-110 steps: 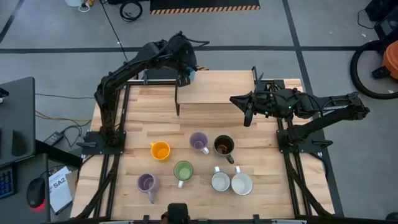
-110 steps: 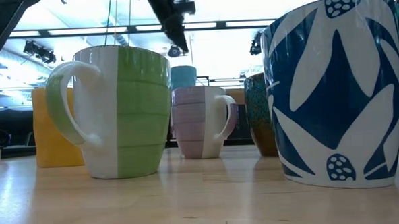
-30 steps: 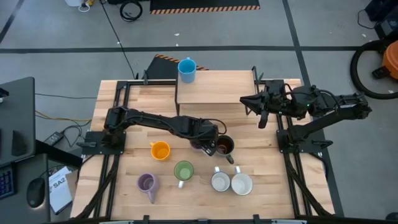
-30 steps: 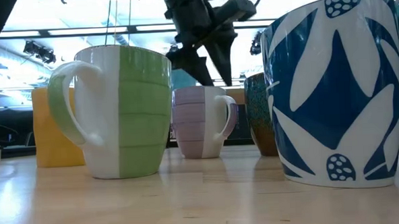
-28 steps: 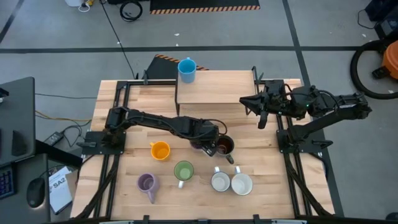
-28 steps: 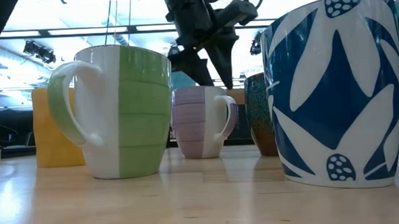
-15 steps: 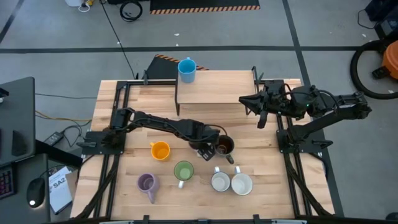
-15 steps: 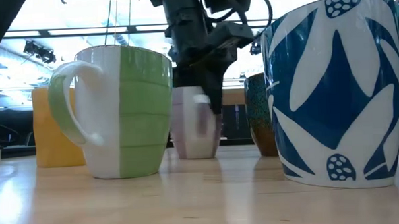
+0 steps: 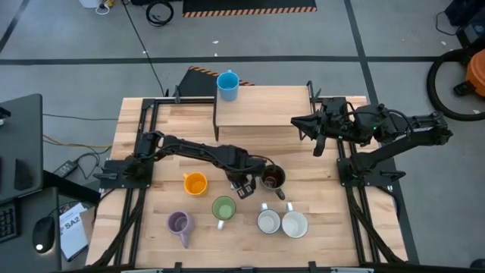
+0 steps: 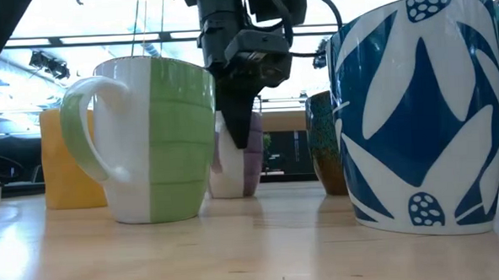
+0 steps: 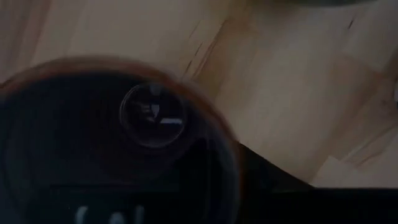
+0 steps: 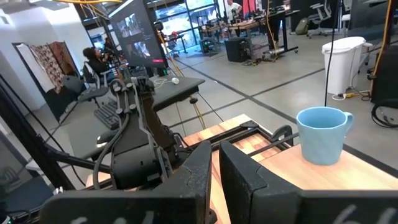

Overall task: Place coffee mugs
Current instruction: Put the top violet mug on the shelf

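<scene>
- The left gripper (image 9: 243, 183) is found low over the middle of the table (image 9: 163, 148), on the lilac mug (image 10: 232, 174). This mug stands between the orange mug (image 9: 195, 183) and the brown mug (image 9: 273, 178), just behind the green mug (image 9: 223, 207).
- In the low view one dark finger (image 10: 243, 119) is seen going down along the wall of the lilac mug. The fingers seem to be clamped on this wall, but the second finger is hidden, so this is only judged.
- The step in hand is judged to be the grasp and lift of this mug. The grip should be made firm on the wall before any lift, because a smooth ceramic rim can slip.
- The mug should be raised straight up first. The brown mug is just beside it and the green mug is near, and a sideways pull could knock them.
- The mug should be kept upright while it is carried, and lifted high enough to clear the edge of the raised shelf (image 9: 261, 110), where the blue mug (image 9: 227, 83) is already placed.
- A free place on the shelf beside the blue mug, not touching it, is probably wanted.
- The right gripper (image 9: 316, 147) is held above the right side of the table near the shelf, with its fingers together and nothing between them.
</scene>
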